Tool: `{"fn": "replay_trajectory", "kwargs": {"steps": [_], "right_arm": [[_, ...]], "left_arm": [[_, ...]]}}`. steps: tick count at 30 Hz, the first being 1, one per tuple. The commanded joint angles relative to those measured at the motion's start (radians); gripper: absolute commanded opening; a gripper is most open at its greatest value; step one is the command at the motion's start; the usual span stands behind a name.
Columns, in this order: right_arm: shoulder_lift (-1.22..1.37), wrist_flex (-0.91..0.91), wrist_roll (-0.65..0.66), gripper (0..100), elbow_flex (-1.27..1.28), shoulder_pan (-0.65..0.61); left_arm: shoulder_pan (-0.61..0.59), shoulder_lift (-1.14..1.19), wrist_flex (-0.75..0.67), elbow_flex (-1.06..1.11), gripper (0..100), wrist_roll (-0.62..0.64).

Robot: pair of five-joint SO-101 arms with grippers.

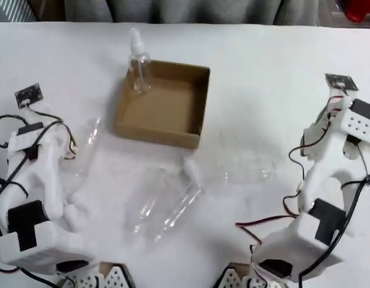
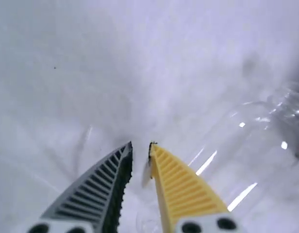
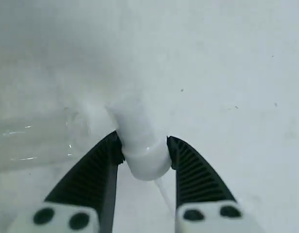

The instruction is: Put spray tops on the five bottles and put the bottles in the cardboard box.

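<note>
Likely trouble: spray top tilts or slips in right gripper on meeting a bottle neck, since the collar is smooth and round. Clear bottle lying loose just beside it on table may roll off (nothing pins it). Right fingers clamped around spray top, both pads touching. Left gripper low beside another lying bottle, fingers nearly together, slim gap, nothing clearly held. Cardboard box mid-table, one capped bottle upright at its far corner.
</note>
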Motion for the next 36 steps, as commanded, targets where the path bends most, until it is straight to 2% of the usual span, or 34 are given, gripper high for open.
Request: {"fn": "replay_trajectory", "kwargs": {"steps": [1,5,9,11,17,24,29,36], "right_arm": [[-0.008,-0.09,-0.011,1.5,0.071,0.01],[-0.008,-0.211,-0.015,3.7,0.178,-0.002],[-0.007,-0.214,-0.015,16.5,0.193,-0.002],[-0.007,-0.213,-0.012,19.0,0.19,-0.004],[-0.061,-0.058,-0.014,19.4,0.086,-0.008],[-0.16,0.036,-0.009,18.5,0.064,-0.028],[-0.275,0.031,-0.008,2.2,0.209,-0.031],[-0.478,-0.005,-0.017,1.6,0.463,-0.035]], "left_arm": [[0.015,-0.021,0.021,-0.012,8,-0.011],[0.015,-0.021,0.021,-0.012,8,-0.011],[0.015,-0.021,0.021,-0.012,8,-0.011],[0.015,-0.021,0.021,-0.012,8,-0.011],[0.015,-0.021,0.023,-0.011,8,-0.011],[0.015,-0.021,0.04,-0.017,8,-0.012],[0.013,-0.021,0.04,-0.017,8,-0.012],[0.01,-0.021,0.04,-0.015,8,-0.012]]}}
